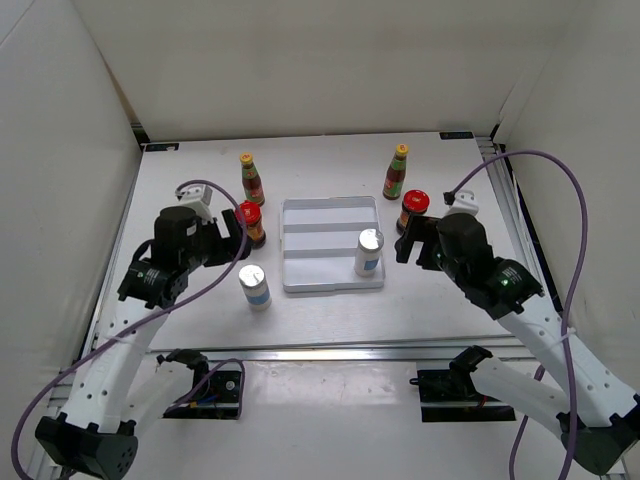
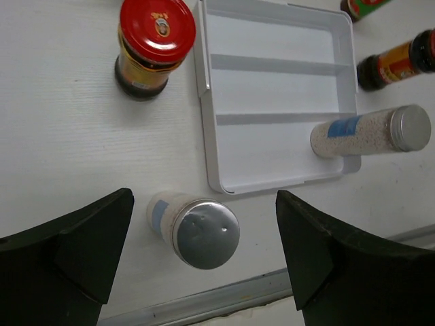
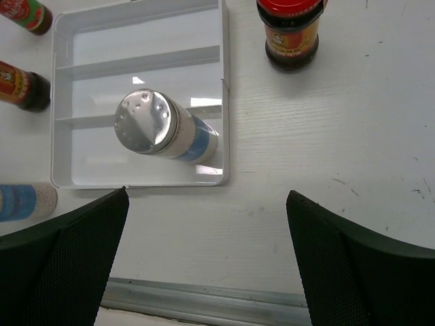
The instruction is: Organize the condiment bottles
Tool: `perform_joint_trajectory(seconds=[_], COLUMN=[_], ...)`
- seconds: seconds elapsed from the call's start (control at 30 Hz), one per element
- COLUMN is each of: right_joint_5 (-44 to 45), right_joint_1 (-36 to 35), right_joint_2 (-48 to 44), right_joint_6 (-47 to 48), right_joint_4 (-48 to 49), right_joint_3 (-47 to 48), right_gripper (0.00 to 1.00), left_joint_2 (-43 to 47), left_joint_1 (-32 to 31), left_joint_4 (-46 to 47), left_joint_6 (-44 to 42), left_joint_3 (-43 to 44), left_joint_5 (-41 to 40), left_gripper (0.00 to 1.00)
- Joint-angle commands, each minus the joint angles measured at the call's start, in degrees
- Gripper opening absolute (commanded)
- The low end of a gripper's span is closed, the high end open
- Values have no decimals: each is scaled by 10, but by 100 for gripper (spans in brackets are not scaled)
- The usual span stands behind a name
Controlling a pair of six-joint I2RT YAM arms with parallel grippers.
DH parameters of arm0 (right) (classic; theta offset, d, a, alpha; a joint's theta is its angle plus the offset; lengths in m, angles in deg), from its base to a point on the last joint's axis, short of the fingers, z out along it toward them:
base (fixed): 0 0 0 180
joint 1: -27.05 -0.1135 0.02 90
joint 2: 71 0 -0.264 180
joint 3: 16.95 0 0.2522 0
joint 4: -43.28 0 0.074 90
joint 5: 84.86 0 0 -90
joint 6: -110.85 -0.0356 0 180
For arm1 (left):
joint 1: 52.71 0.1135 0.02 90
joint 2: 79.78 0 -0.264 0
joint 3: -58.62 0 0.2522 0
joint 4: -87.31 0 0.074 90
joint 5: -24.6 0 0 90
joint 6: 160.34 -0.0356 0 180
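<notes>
Here, shaker (image 1: pixel 369 252) upright in tray (image 1: pixel 320 215), top up, second shaker (image 1: pixel 254 287) upright beside it, both jaws wide.

The white counter (image 1: pixel 330 315) carries a ridged white tray (image 1: pixel 320 215) at its middle. Left of the tray stand a shaker (image 1: pixel 254 287), a red-lidded jar (image 1: pixel 250 223) and a slim sauce bottle (image 1: pixel 251 179); right of it stand a second jar (image 1: pixel 413 211) and a second sauce bottle (image 1: pixel 397 172).

Matt white with a fine wood-like grain on the surface (image 2: pixel 61 136). Glossy, smooth white plastic in the flat ridged tray (image 3: pixel 88 159). Shiny smooth metal atop the white speckled shaker (image 3: pixel 146 122) standing in that tray. Shiny red lid on the squat dark jar (image 2: pixel 153 34). Matt black, mesh-textured pads (image 3: pixel 61 258) on the right claw (image 3: pixel 207 193).
</notes>
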Motion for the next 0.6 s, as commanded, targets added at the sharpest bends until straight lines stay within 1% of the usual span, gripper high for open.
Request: perform_joint_trajectory(seconds=[0.0, 0.03, 0.07, 0.17, 0.23, 0.37, 0.57], right_joint_5=[29, 29, 29, 36, 41, 46, 46], right_joint_1=[-2, -2, -2, -2, -2, -2, -2], right_joint_2=[-5, -5, -5, -10, -10, -16, -10], right_joint_6=[-12, -12, -12, -18, -24, -24, -24], right_joint_4=[39, 39, 45, 58, 58, 63, 63], right_joint_3=[-10, -17, -34, -61, -61, -66, -66], right_gripper=[100, 100, 100, 100, 100, 100, 100], left_joint_2=[14, 14, 8, -27, -55, -81, -113], left_joint_1=[-36, -60, -72, -104, -128, -145, -150], left_joint_4=[5, -2, -2, -49, -49, -54, -75], left_joint_6=[-28, -28, -23, 2, 2, 13, 31], left_joint_3=[-20, -20, -20, -14, -8, -13, -8], left_joint_5=[-13, -14, -34, -101, -101, -116, -150], left_gripper=[96, 96, 96, 96, 96, 96, 97])
